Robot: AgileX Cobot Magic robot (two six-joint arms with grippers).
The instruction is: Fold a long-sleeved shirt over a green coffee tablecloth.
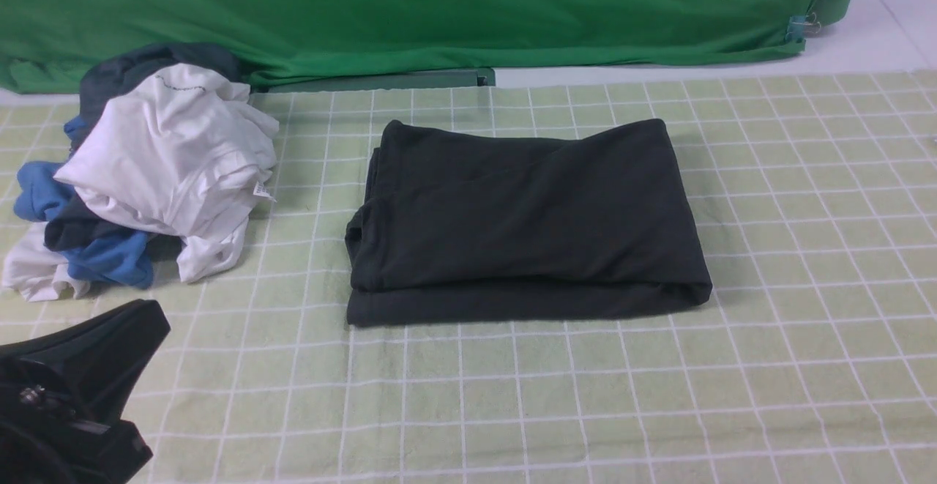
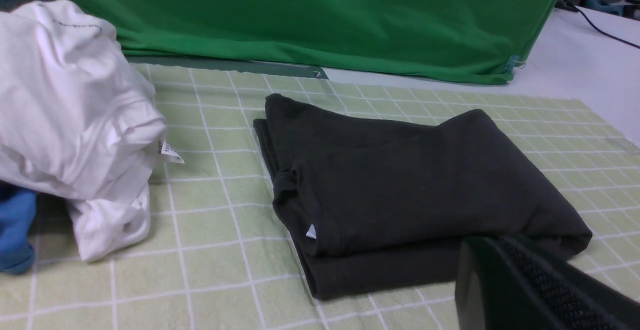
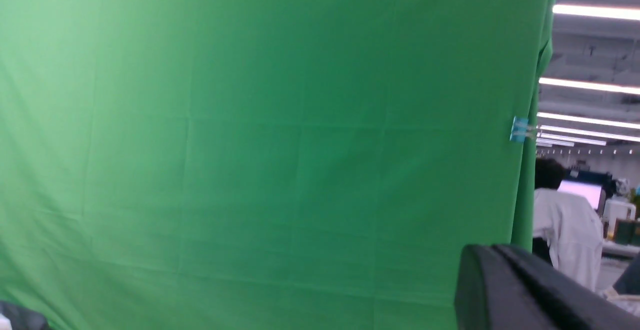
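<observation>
Covering table: green coffee tablecloth (image 1: 805, 250); green backdrop (image 1: 439, 8) behind.

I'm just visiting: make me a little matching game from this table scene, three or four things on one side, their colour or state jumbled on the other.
Things:
1. long-sleeved shirt
2. tablecloth
3. backdrop cloth
4. pile of clothes

Descriptions:
A. plain bright green, hanging at the back
B. crumpled white, blue and dark heap
C. black, folded into a neat rectangle
D. pale yellow-green with white grid lines

Pairs: 1-C, 2-D, 3-A, 4-B
</observation>
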